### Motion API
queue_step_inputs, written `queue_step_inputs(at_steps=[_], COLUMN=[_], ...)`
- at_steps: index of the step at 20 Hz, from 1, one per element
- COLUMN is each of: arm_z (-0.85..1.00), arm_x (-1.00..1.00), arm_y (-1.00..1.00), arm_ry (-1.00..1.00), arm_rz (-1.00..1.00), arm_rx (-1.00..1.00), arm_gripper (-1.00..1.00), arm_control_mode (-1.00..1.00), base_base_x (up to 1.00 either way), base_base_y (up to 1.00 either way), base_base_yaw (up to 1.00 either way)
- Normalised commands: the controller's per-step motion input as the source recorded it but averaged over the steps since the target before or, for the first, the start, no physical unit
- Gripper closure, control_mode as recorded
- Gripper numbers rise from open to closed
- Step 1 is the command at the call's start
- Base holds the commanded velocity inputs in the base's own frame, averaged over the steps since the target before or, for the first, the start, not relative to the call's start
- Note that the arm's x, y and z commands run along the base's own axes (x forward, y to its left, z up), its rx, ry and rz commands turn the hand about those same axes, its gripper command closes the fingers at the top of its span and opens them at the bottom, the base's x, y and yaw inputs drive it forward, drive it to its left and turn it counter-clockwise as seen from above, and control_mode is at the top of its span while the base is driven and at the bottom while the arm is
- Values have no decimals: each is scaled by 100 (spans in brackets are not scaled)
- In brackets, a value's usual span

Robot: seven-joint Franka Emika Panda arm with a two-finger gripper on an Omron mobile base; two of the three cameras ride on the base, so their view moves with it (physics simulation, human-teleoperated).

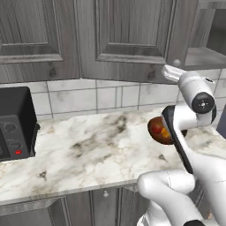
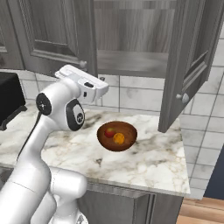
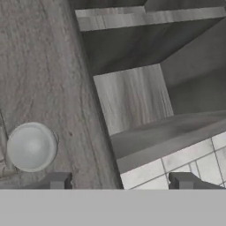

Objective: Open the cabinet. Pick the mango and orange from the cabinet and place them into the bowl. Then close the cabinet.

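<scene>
Closing step pending: grey wood-grain wall cabinet (image 2: 131, 48) open above marble counter's back edge. Two-finger gripper (image 3: 120, 180) spread, empty, beside round silver knob (image 3: 31, 146). Door rigid, hinged, light; push flat panel, knob slippery.

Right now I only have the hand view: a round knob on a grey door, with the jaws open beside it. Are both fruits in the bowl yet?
Observer: Yes. The right base view shows the mango and the orange lying side by side in the bowl on the counter.
Operator: Is the other door of the cabinet open?
Observer: Yes. The right door stands swung out, above and to the right of the bowl.
Operator: Is anything else on the counter?
Observer: A black appliance sits at the far left, well apart from the bowl.
</scene>
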Motion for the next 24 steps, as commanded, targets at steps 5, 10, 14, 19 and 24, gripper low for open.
queue_step_inputs(at_steps=[5,10,14,19,24], arm_z=[0,-3,-14,-16,-6], arm_x=[98,65,66,53,-13], arm_y=[-8,0,-1,0,5], arm_ry=[14,1,0,0,0], arm_rz=[-4,-4,-3,-1,0], arm_rx=[2,0,0,-2,-1], arm_gripper=[-100,-100,-100,-100,-100], arm_control_mode=[-100,-100,-100,-100,-100], base_base_x=[0,0,0,0,0], base_base_y=[0,0,0,0,0], base_base_yaw=[0,0,0,0,0])
